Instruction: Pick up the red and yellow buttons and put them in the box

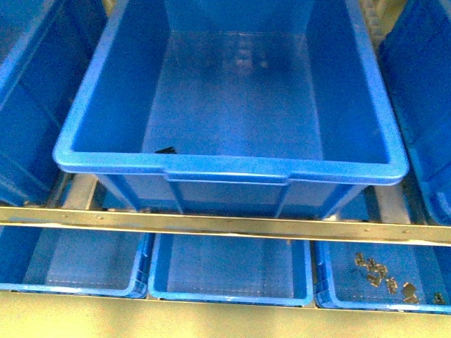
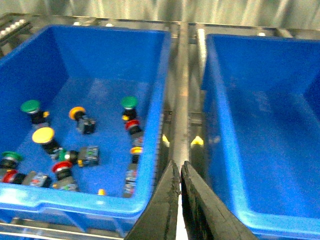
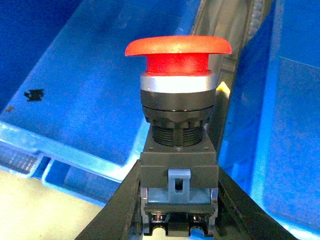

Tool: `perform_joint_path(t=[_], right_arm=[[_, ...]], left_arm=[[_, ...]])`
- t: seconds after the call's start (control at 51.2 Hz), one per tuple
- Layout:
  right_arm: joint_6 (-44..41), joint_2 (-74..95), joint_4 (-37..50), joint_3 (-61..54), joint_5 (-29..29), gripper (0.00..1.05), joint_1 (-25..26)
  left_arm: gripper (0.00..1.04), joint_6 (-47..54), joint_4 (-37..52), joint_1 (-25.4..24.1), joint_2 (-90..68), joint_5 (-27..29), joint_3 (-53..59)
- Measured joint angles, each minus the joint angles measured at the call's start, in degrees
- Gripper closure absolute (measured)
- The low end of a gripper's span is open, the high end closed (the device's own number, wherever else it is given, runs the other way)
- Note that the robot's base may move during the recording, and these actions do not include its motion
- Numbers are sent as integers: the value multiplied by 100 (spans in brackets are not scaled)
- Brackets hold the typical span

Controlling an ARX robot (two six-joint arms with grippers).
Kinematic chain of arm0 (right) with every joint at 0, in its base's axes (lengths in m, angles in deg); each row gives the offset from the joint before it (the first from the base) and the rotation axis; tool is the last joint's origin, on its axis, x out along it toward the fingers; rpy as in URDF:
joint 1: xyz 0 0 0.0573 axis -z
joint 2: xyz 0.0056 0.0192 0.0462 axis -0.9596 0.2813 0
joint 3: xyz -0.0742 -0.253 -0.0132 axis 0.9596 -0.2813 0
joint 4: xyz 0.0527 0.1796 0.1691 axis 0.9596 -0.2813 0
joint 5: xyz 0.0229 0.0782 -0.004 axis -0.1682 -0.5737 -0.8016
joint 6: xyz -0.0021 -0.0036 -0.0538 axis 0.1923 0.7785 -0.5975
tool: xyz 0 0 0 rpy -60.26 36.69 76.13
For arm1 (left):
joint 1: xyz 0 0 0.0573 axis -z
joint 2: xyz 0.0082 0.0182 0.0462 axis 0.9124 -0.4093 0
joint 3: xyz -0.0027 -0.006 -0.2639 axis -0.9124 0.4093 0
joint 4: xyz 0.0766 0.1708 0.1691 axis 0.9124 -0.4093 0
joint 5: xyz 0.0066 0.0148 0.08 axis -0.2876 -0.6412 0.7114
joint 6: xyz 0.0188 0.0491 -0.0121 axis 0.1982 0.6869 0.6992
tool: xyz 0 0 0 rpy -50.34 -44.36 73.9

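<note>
We're gripping the red button (image 3: pixel 177 65) upright in our right pincer (image 3: pixel 177 210), with the box (image 1: pixel 232 167) lying just beyond it. Our left pincer (image 2: pixel 180 172) is hanging pinched together, empty, and the yellow button (image 2: pixel 43 135) is sitting in the crate (image 2: pixel 100 60) beyond it.

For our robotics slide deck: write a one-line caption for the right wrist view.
Right claw grips a red mushroom-cap push button by its grey body, the large blue box beyond.

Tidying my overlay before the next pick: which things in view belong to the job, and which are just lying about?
Job:
- red button, held in the right gripper
- yellow button
- box

Lying about:
- green buttons
- orange-capped button
- small metal parts
- black scrap on the box floor
</note>
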Motion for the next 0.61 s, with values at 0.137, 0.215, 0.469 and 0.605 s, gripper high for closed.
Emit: perform_joint_path(t=[0.137,0.215,0.469,0.605], right_arm=[[15,153,175,13,118,78,-107],[155,315,219,35,354,78,-369],[310,726,457,302,603,78,-918],[337,796,546,332,697,78,-1027]], left_arm=[[102,7,-826,20,1043,39,83],[102,9,-1209,22,1482,37,122],[102,9,-2166,24,2544,37,129],[102,9,-2564,24,2979,35,129]])
